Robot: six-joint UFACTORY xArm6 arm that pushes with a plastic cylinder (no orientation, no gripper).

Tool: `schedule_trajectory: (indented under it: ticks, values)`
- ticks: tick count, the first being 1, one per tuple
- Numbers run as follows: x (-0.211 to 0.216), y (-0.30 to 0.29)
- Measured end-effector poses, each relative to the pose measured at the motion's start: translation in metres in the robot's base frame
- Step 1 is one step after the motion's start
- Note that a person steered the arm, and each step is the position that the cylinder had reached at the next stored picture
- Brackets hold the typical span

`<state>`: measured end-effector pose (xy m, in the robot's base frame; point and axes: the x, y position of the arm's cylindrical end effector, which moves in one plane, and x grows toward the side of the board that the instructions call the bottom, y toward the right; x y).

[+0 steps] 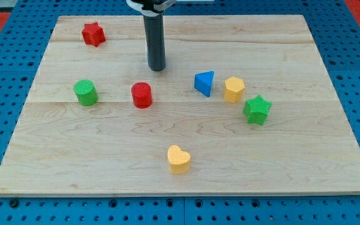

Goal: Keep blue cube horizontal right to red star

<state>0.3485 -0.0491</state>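
1. The green cylinder point(85, 92) stands upright, well off to the view's left of my tip and a little nearer the view's bottom.
2. The red star point(93, 34) sits near the board's top-left corner, to the view's left of my tip and nearer the view's top, well apart from it.
3. The red cylinder point(141, 95) stands just toward the view's bottom and slightly left of my tip. It is near the tip, with a strip of bare wood between them.
4. My tip point(157, 68) rests on the wooden board point(330, 125), in its upper middle part. The dark rod rises straight up from it and leaves the view at the top. It is a plain rod with nothing gripped, and the blue cube is seen right against it.
5. The blue cube shows only as a sliver at the rod's left edge, just behind my tip and to the view's right of the red star.
6. The yellow heart point(179, 159) lies far toward the view's bottom from my tip and slightly right.
7. The blue triangular prism point(204, 82) is to the view's right of my tip and a little lower, clearly apart from it.
8. The yellow hexagonal block point(234, 89) stands farther right, just beyond the prism.
9. The green star point(257, 110) is farthest right and lower, close beside the yellow hexagonal block.
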Motion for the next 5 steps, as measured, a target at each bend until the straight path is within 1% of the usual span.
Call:
schedule_trajectory:
  ticks: [1, 2, 3, 4, 5]
  values:
    - [-0.004, -0.029]
    - [-0.029, -0.033]
    - [-0.043, 0.012]
    - [-0.036, 0.015]
    - [-0.045, 0.03]
